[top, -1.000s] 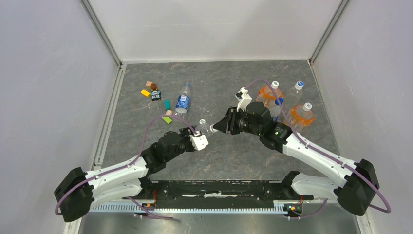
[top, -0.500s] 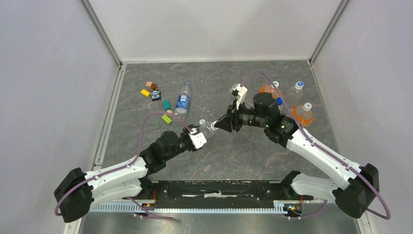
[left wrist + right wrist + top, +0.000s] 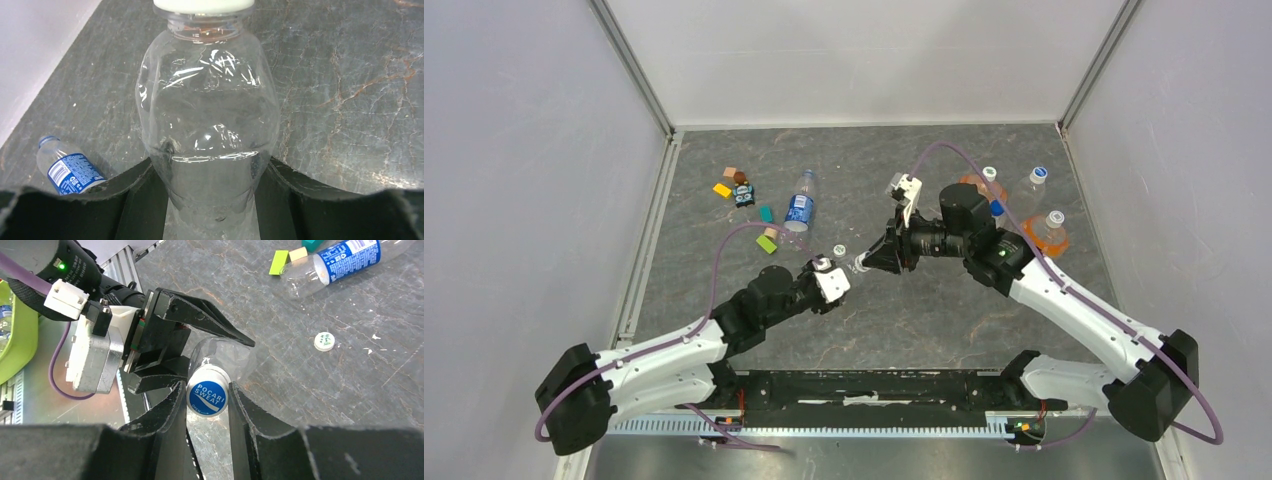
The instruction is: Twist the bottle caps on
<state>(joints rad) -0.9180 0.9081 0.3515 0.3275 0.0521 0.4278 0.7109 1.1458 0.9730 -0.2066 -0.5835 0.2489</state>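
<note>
The clear bottle [image 3: 207, 100] is gripped around its body by the half-open left end effector [image 3: 210, 167]. The cap [image 3: 207, 399] is pinched on its neck by the closed right end effector [image 3: 206, 389]. If the cap is turned while tilted, the thread could be crossed.

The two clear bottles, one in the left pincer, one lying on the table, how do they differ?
The held bottle is unlabelled; the lying bottle has a blue label. The held bottle has a white cap at its neck, gripped by the right pincer; the lying bottle is untouched. Both are clear.
</note>
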